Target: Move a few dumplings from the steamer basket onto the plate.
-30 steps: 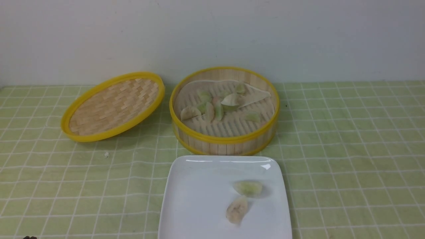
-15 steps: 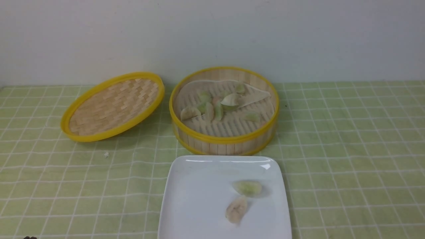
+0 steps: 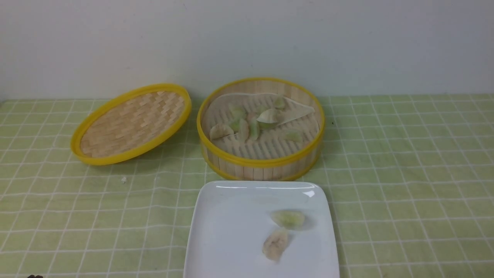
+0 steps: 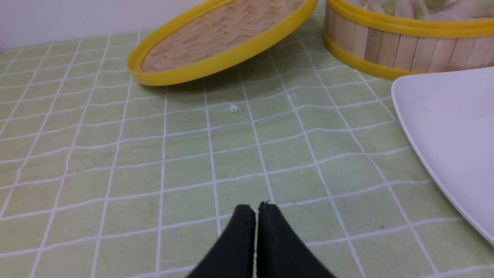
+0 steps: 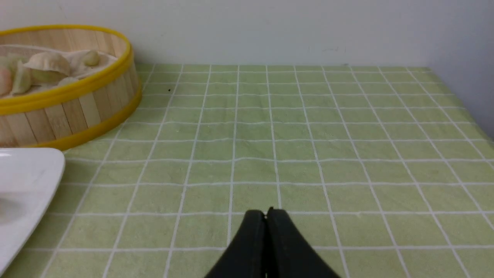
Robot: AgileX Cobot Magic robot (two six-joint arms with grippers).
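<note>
The steamer basket stands at the back centre with several green and beige dumplings on its liner. The white plate lies in front of it with two dumplings: a green one and a beige one. My left gripper is shut and empty, low over the cloth to the left of the plate. My right gripper is shut and empty over the cloth to the right of the plate and basket. Only a dark tip shows at the bottom left of the front view.
The flat woven yellow-rimmed lid leans tilted to the left of the basket. A small white crumb lies on the green checked cloth in front of it. A white wall runs behind the table; a wall also closes the far right side.
</note>
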